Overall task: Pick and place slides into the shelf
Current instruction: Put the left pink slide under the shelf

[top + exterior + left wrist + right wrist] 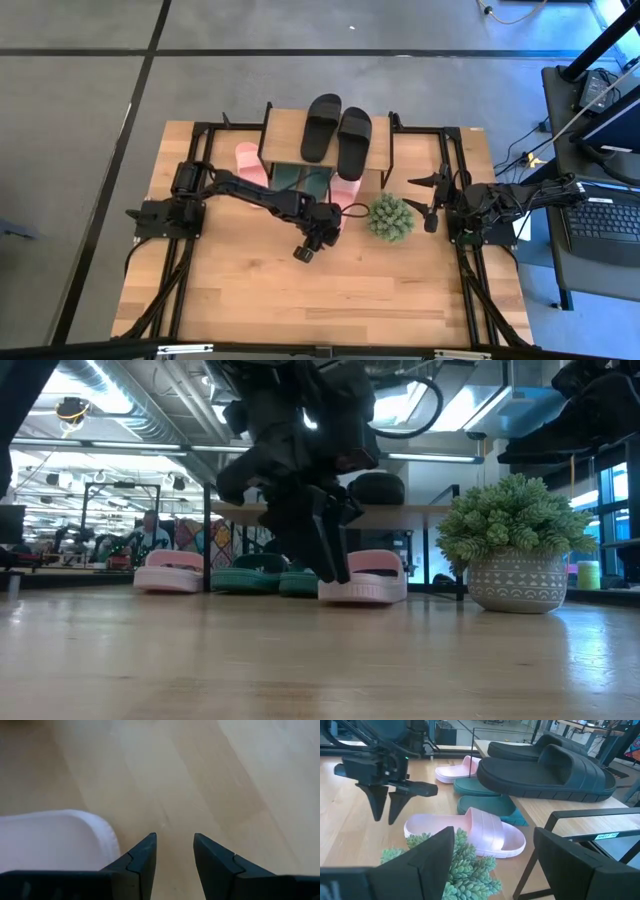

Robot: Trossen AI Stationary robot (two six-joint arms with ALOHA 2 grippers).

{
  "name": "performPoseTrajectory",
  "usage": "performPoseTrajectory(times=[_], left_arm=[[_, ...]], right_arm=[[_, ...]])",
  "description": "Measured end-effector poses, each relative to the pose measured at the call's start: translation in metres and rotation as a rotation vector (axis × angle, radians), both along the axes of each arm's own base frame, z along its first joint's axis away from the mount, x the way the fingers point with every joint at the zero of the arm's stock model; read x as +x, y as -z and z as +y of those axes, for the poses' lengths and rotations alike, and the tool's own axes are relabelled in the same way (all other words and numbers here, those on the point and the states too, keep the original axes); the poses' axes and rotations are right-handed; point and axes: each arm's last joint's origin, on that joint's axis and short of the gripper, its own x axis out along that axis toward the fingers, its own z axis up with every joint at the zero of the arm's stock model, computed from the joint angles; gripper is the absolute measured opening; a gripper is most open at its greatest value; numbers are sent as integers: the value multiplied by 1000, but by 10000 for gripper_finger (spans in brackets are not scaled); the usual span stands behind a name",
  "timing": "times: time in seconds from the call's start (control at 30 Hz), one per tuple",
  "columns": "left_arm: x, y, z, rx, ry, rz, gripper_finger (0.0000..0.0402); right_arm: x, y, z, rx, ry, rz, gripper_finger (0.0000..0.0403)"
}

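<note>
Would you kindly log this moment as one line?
left gripper: open, beside pink slide | right gripper: open, waiting by plant | black slides: on shelf

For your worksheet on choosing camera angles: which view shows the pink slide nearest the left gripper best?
The right wrist view: the pink slide lies whole, strap and sole visible, beside the left gripper. The low view shows it side-on, partly behind the arm; the high view only a sliver; the left wrist view a blurred edge.

Both arms [250, 195] matte black, jointed; black cables; claw [175, 851] fingers dark, wedge-shaped.
</note>
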Motion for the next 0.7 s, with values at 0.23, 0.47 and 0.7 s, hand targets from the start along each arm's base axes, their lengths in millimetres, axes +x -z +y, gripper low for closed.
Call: performPoseTrajectory(times=[0.23,0.47,0.7], left_arm=[[1,0,1,0,-5,-12,123],[11,11,13,15,-41,-46,123],[13,21,24,142,-126,-45,123]], right_arm=[[0,0,0,2,1,-1,272],[0,1,0,20,6,-1,272],[0,2,0,19,6,9,272]])
